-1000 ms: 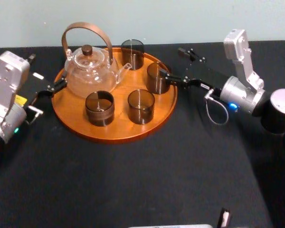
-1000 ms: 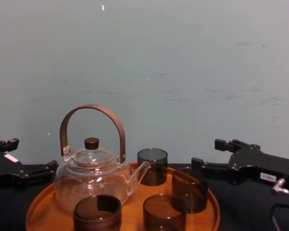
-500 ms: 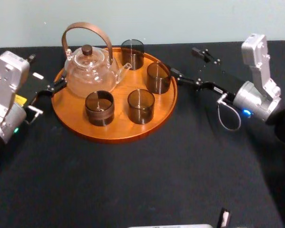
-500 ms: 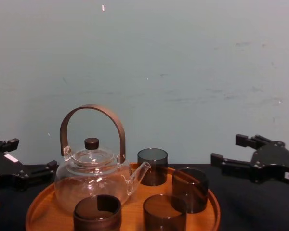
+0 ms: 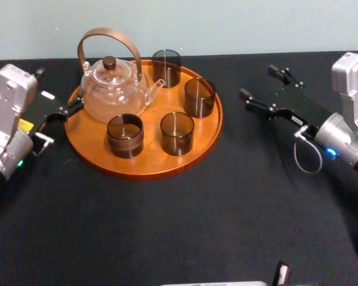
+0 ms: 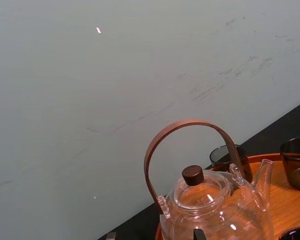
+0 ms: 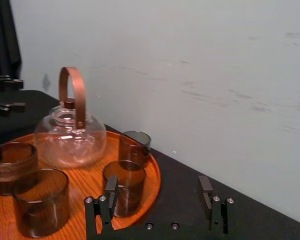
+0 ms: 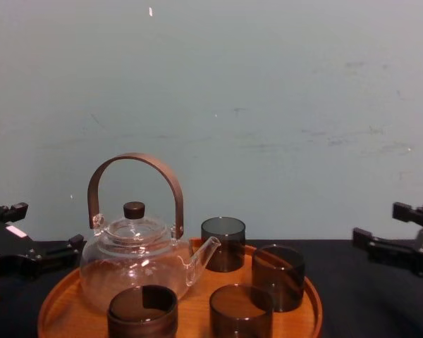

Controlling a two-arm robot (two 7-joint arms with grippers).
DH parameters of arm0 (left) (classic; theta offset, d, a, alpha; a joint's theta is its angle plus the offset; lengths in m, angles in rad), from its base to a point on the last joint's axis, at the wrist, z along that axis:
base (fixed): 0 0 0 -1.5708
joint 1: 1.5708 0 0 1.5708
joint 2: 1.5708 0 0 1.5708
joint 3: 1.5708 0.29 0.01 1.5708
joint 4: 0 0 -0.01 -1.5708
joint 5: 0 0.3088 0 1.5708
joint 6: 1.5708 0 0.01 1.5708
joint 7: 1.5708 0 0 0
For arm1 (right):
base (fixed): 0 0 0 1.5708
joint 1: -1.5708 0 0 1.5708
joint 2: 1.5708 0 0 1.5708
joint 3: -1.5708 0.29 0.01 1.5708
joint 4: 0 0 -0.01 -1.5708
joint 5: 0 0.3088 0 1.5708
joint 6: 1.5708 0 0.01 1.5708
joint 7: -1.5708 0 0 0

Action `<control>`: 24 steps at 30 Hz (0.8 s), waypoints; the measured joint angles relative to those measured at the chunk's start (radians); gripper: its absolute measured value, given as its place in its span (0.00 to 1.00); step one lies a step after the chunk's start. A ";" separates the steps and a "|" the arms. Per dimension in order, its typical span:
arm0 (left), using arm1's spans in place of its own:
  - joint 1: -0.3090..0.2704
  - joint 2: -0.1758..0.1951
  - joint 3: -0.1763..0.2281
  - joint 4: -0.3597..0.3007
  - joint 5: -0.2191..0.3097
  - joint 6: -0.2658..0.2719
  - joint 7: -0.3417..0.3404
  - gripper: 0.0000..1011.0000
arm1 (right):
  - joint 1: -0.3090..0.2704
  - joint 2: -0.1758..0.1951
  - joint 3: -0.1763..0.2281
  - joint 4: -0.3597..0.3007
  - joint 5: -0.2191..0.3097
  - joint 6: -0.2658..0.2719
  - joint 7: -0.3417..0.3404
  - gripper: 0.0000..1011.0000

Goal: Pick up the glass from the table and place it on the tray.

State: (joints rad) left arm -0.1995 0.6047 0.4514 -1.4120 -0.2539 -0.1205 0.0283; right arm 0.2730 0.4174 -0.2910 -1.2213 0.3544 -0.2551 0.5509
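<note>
Tray (image 5: 144, 168) holds four glasses (image 5: 177, 132), one teapot (image 5: 111, 89); left hand (image 5: 58, 89) and right hand (image 5: 259, 81) spread empty

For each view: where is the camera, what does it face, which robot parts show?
Head: high, looking down on the tray; left gripper and right gripper show.
Chest: low, looking across the tray; both grippers at edges.
Left wrist: faces teapot and wall.
Right wrist: faces tray; own fingers show.
All share the teapot.
</note>
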 joint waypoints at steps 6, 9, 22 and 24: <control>0.000 0.000 0.000 0.000 0.000 0.000 0.000 0.99 | -0.037 0.011 0.030 -0.018 0.003 -0.005 -0.033 0.99; 0.000 0.000 0.000 0.000 0.000 0.000 0.000 0.99 | -0.051 0.012 0.042 -0.024 -0.004 -0.008 -0.050 0.99; 0.000 0.000 0.000 0.000 0.000 0.000 0.000 0.99 | -0.083 0.000 0.081 -0.026 -0.042 -0.015 -0.099 0.99; 0.000 0.000 0.000 0.000 0.000 0.000 0.000 0.99 | -0.088 -0.004 0.088 -0.028 -0.045 -0.015 -0.104 0.99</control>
State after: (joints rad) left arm -0.1995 0.6047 0.4514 -1.4120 -0.2539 -0.1205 0.0283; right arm 0.1850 0.4137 -0.2033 -1.2491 0.3089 -0.2705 0.4466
